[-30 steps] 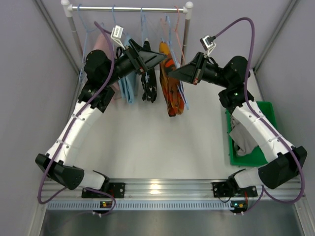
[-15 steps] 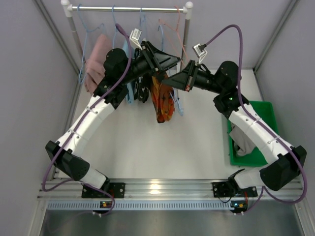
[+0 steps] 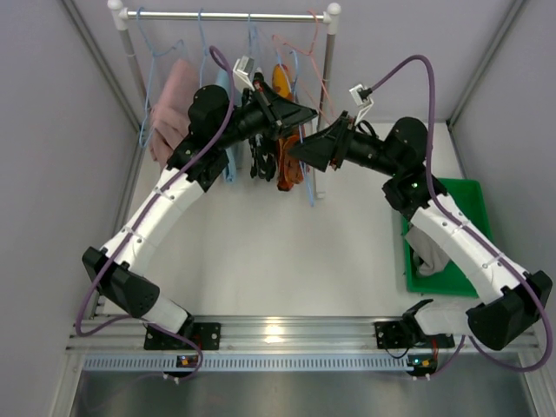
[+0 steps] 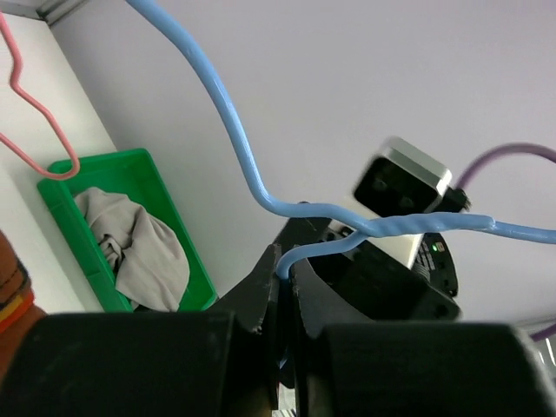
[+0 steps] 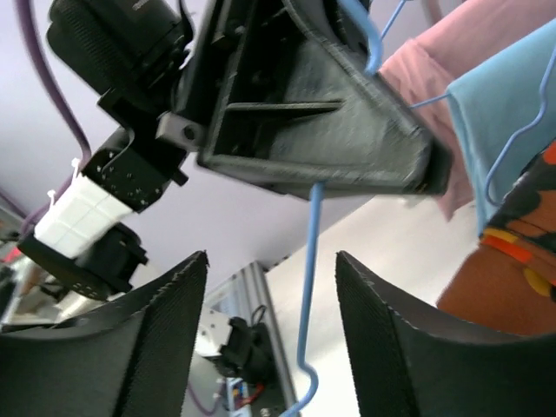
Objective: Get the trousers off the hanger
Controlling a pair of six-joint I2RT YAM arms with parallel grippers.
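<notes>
Scene: two arms are seen reaching up to a clothes rail (image 3: 234,15) at the far side of a white table (image 3: 261,261).
Left gripper: the left gripper (image 4: 282,269) is pressed together on the wire of a blue hanger (image 4: 426,224), which is pinched between its black fingers just below the twisted neck.
Right gripper: the right gripper (image 5: 271,256) is held with its jaws apart. The blue wire is seen dropping between the two ribbed fingers (image 5: 165,339) and is touched by neither.
Grippers together: the two tools are brought nose to nose under the rail, the left one above and the right one just beneath it.
Orange-red trousers: the orange-red trousers (image 3: 285,169) are shown hanging below the rail, just behind the two grippers and right beside a black speckled garment (image 3: 261,161).
Hanger and trousers: whether the gripped hanger is the one carrying the patterned pair cannot be told, as the arms cover that spot from above.
Grey trousers: the grey trousers (image 3: 427,248) are seen crumpled inside a green bin (image 3: 469,187) at the right side of the table, well apart from the rail.
Other clothes: a pink garment (image 3: 169,109) is hung at the left end of the rail, and a light-blue garment (image 5: 512,95) is hung next to it.
</notes>
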